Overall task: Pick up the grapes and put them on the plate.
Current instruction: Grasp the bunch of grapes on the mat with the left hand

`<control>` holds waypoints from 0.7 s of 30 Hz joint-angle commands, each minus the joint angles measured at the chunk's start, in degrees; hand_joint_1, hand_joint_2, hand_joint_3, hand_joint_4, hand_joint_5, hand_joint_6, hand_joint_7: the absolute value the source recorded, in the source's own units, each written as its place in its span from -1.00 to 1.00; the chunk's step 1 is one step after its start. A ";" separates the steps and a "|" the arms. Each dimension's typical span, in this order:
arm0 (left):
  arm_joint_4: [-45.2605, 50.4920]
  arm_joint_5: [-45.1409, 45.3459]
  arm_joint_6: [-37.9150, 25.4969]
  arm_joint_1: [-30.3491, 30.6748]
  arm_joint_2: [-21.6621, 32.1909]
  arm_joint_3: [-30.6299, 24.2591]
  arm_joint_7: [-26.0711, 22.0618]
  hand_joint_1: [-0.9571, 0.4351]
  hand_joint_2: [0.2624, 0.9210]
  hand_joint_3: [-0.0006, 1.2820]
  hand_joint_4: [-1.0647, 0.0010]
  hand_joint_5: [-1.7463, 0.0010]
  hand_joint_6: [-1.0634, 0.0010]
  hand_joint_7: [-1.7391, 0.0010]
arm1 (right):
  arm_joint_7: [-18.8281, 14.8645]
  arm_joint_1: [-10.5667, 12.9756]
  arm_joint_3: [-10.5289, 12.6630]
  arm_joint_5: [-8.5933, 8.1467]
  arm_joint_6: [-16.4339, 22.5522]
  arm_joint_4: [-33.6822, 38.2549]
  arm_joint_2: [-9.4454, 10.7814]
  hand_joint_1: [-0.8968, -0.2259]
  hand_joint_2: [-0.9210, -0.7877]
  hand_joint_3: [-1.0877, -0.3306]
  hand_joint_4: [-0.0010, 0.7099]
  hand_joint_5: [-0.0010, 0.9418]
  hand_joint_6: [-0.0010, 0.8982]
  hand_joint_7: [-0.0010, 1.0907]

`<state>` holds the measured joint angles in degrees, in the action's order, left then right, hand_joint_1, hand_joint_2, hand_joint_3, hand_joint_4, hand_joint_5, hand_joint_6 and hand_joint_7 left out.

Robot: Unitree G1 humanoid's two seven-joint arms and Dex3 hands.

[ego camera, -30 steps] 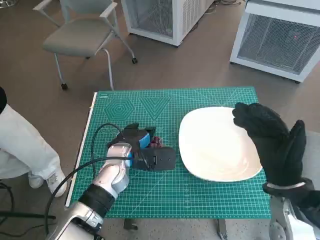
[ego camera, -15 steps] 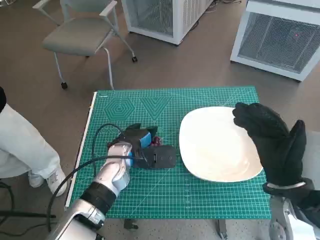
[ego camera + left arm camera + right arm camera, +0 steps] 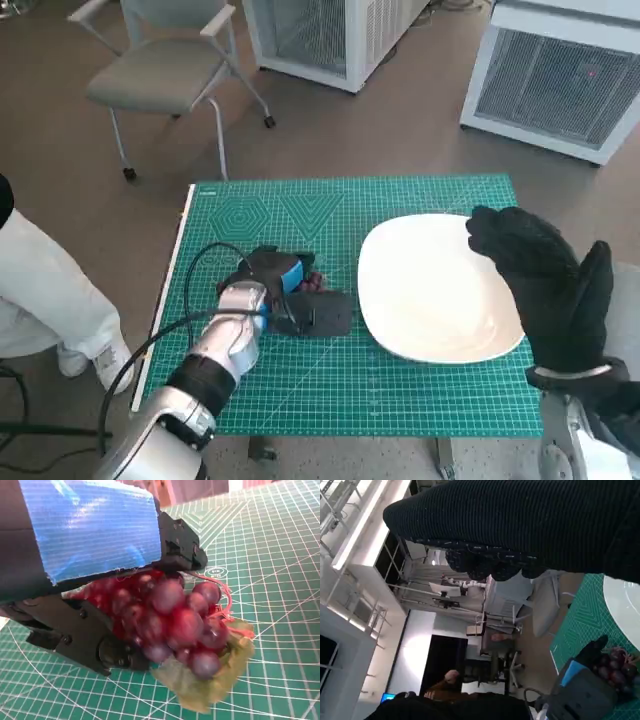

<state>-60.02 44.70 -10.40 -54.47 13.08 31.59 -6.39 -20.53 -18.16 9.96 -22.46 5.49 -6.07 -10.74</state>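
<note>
While left hand point(image 3: 275, 290) clamps grapes point(image 3: 172, 622) on mat: grasp step. Next: lift, carry twd plate point(image 3: 420, 300) beside it. Right hand point(image 3: 545, 290) spread, holds nothing.

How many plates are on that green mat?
1. The white plate lies on the green mat's right side, under the gloved right hand, beside the grapes in the left hand.

Dark red grapes point(image 3: 175, 620) with a pale green leaf point(image 3: 210, 685) sit under the black left hand point(image 3: 283, 290) with blue tape. The plate point(image 3: 430, 290) is white, the mat point(image 3: 400, 380) green with pale grid lines, the right hand point(image 3: 545, 285) black knitted.
</note>
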 commanded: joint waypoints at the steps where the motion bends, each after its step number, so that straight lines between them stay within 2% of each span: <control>1: -0.53 -0.51 0.70 0.56 0.22 0.63 -1.10 0.90 0.47 -0.01 0.23 -0.83 -0.19 0.63 | 0.04 1.27 0.12 -0.05 -0.90 0.24 -0.17 0.76 -1.00 0.23 -0.01 0.96 -0.48 0.96; 7: -0.15 -1.54 1.44 0.34 0.61 0.01 -1.88 0.90 0.53 -0.16 0.09 -0.73 -0.13 0.58 | 0.11 1.10 -0.01 0.18 -0.79 0.27 -0.05 0.77 -1.00 0.22 -0.01 0.96 -0.48 0.96; 21: -1.93 -2.41 3.18 -0.11 0.70 -0.08 -1.01 0.90 0.61 -0.27 0.05 -0.69 -0.23 0.49 | -0.01 0.69 0.04 0.34 -0.39 0.78 -0.10 0.76 -1.00 0.23 -0.01 0.96 -0.48 0.96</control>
<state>-60.46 42.60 -7.64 -54.56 13.65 31.10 -6.84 -20.53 -18.21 10.01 -22.33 5.53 -6.02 -10.74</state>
